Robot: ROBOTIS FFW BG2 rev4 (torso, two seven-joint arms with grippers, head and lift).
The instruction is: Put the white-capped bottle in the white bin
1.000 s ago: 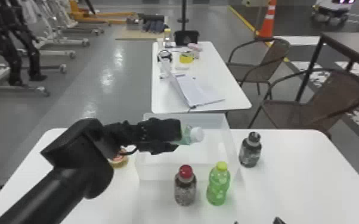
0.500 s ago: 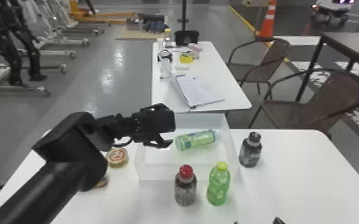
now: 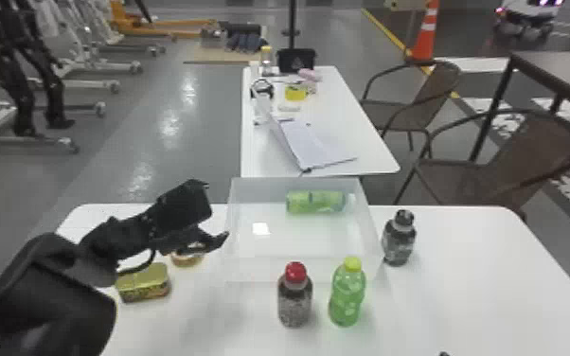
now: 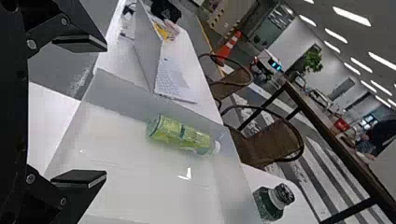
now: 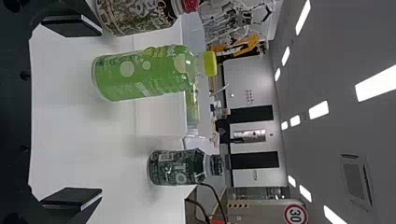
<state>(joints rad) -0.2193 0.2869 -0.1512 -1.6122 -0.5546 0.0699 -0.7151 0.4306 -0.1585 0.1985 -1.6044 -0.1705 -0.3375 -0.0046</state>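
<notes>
With the bottle [image 3: 316,202] lying at one o'clock in the bin [image 3: 255,270], placing looks done: left fingers [image 4: 81,178], apart at nine o'clock, should withdraw; right fingers [image 5: 70,26] are parted too.

- Head: I look forward, down over table [image 3: 478,293]
- Left wrist: close over bin [image 4: 121,98], angled across
- Right wrist: low, level, near green bottle [image 5: 140,74]
- All share bin

A table [image 3: 487,289] carries the bin [image 3: 255,269], red-capped bottle [image 3: 294,302], yellow-capped bottle [image 3: 347,294], black-capped bottle [image 3: 398,241], yellowish package [image 3: 144,283] and round item [image 3: 187,260].
</notes>
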